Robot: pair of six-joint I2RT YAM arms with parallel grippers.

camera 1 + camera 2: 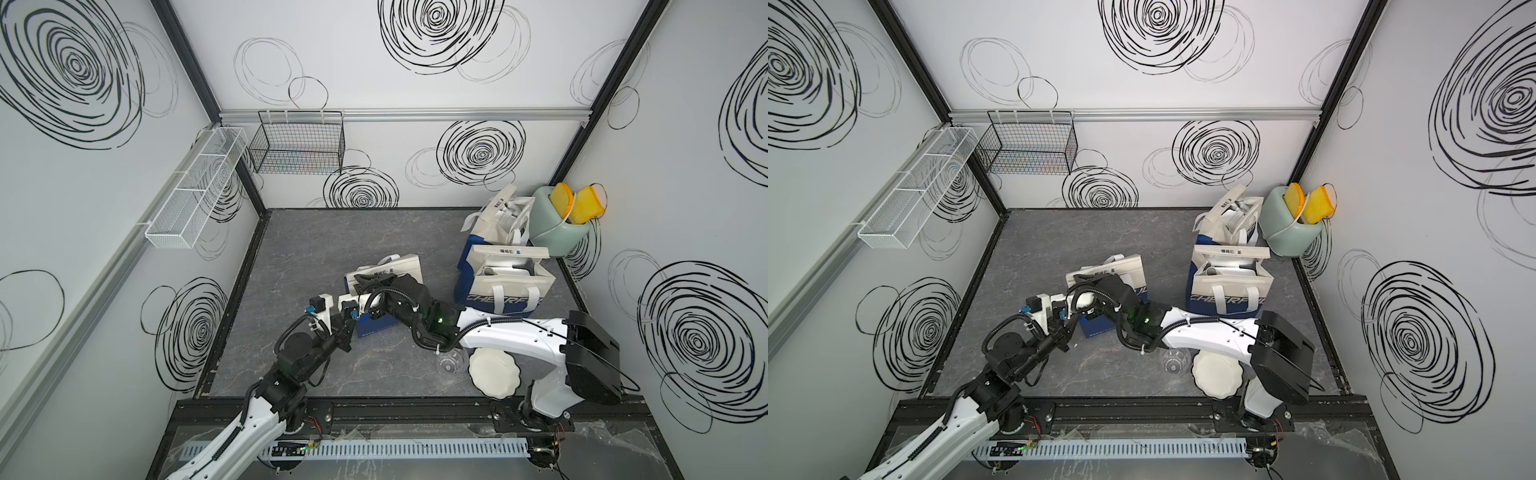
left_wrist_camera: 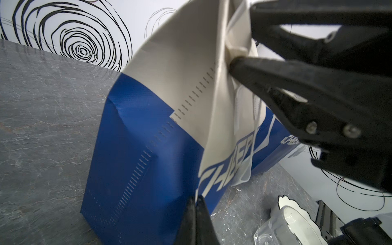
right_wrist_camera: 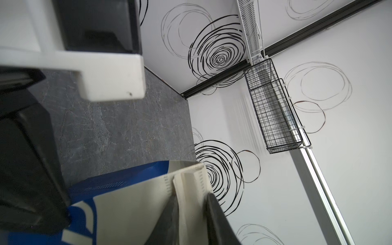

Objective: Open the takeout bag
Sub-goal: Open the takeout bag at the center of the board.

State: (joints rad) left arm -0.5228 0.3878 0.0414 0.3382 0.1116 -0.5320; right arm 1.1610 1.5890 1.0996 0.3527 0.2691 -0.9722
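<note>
Near the middle of the desk point(image 1: 291, 249), the blue-and-white takeout bag point(image 1: 405, 266) stands, its white top fold between the part-open jaws of the right gripper point(image 2: 241, 45), while the left gripper point(image 2: 196, 210), closed tight, holds the bag by its edge.

White arms point(image 1: 511, 332), blk joints & tools point(image 2: 195, 200), ribbed cables point(image 1: 432, 345)

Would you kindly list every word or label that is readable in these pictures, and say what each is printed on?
"CHEER", the rest covered: blue side of the takeout bag.
"CHEERF", ending unclear: front of the nearer open bag.
Black print on that bag's top strip: too small to read.
</note>
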